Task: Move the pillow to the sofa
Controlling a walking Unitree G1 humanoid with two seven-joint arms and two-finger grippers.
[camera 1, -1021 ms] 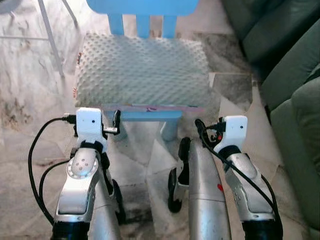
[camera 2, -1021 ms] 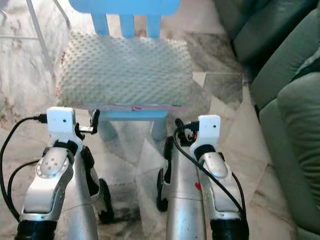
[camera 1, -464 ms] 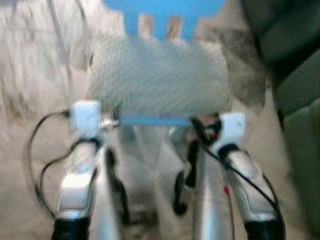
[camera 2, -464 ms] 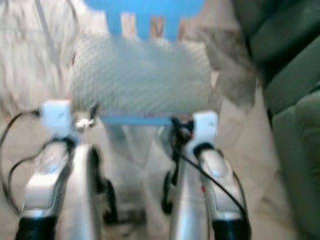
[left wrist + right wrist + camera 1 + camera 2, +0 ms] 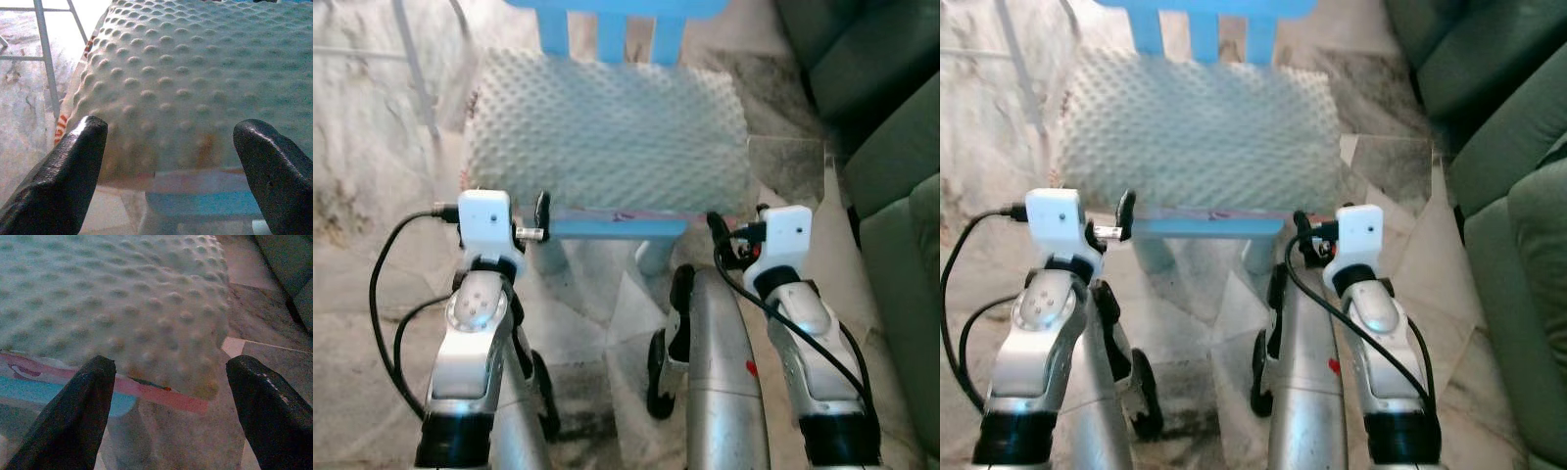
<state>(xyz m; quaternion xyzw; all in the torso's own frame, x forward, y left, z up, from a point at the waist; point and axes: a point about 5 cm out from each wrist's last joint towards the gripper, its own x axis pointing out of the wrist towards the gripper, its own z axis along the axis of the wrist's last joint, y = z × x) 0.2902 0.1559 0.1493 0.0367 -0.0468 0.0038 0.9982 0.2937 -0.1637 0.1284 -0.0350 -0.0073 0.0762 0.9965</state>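
**Both grippers spread in front of the pillow on the blue chair**

Your pillow (image 5: 607, 132), a pale one with a raised dot texture, lies flat across the seat of a small blue chair (image 5: 617, 227), covering nearly the whole seat and overhanging it on both sides. A pink-and-red printed edge shows under the pillow's near side, along the chair's front rim. The chair's slatted back rises behind the pillow.

Your left gripper (image 5: 168, 161) sits just short of the pillow's near left corner, with its two black fingers (image 5: 73, 166) spread wide and nothing between them; the dotted surface of the pillow lies straight ahead of them. Your right gripper (image 5: 168, 401) is held the same way at the pillow's near right corner, fingers (image 5: 80, 406) wide apart and empty, facing the pillow's rounded end and the pink strip below it. From the head camera, both wrists are raised side by side, level with the chair's front edge, and neither gripper touches the pillow.

The dark green sofa (image 5: 886, 147) stands on your right, near the chair. A thin white metal frame (image 5: 411, 69) stands on the marble floor (image 5: 372, 196) to your left of the chair.
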